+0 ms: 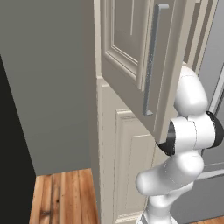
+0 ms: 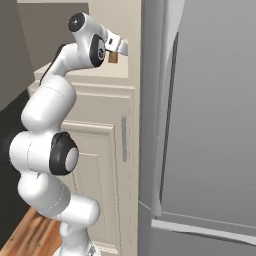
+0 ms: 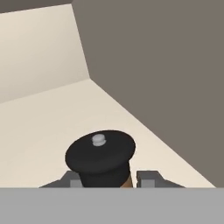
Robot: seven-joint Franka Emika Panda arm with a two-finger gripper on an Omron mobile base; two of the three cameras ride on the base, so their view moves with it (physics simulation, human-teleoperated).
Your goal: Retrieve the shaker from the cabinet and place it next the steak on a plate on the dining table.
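Observation:
In the hand view the shaker [image 3: 100, 153] stands on the cream shelf [image 3: 43, 122] inside the cabinet, its dark round cap with a small knob facing me and a strip of brown body below. My gripper [image 3: 111, 179] is open around the shaker, one grey fingertip [image 3: 72, 179] on each side. In the right base view the raised arm reaches into the upper cabinet [image 2: 100, 150], with the gripper [image 2: 116, 50] around the small tan shaker [image 2: 113, 58]. The left base view has the upper cabinet door [image 1: 131, 48] swung open, with its long grey bar handle [image 1: 152, 61].
A tall grey fridge [image 2: 215, 125] stands right beside the cabinet. The shelf's back and side walls [image 3: 153, 65] are close behind the shaker. The open door hangs over the arm's elbow [image 1: 192, 131]. Wooden floor [image 1: 61, 197] and a grey wall [image 1: 43, 87] lie to the left.

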